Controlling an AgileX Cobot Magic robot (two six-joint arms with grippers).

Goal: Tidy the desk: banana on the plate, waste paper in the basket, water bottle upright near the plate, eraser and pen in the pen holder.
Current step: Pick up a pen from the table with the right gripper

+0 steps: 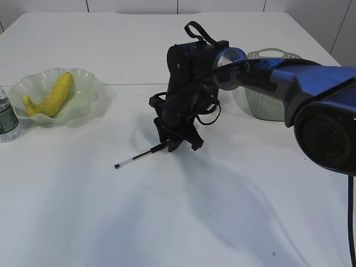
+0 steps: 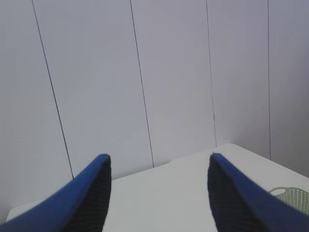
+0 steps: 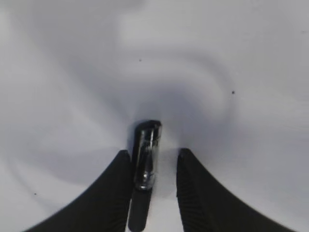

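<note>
The pen (image 1: 137, 157) lies on the white table (image 1: 178, 222) near the centre of the exterior view, rear end pointing toward 8 o'clock. Its tip end sits between the fingers of the right gripper (image 1: 179, 143), which reaches down from the arm entering at 3 o'clock. In the right wrist view the pen (image 3: 146, 162) runs along the gap between the two pads (image 3: 113, 188). The jaws are narrowly spread around the barrel. The left pad looks to be touching it and the right stands slightly off, so a firm pinch cannot be confirmed. Gripping near one end probably leaves the rest of the barrel free for insertion into a holder. No pen holder is visible in any view.

At 9 o'clock the banana (image 1: 53, 97) already rests on the plate (image 1: 89, 83), and the water bottle (image 1: 6, 118) stands upright just beside it. The basket (image 1: 266, 100) stands at 2 o'clock behind the right arm.

The left gripper (image 2: 157, 193) is raised, jaws spread wide and empty, facing the wall, clear of the work area.
</note>
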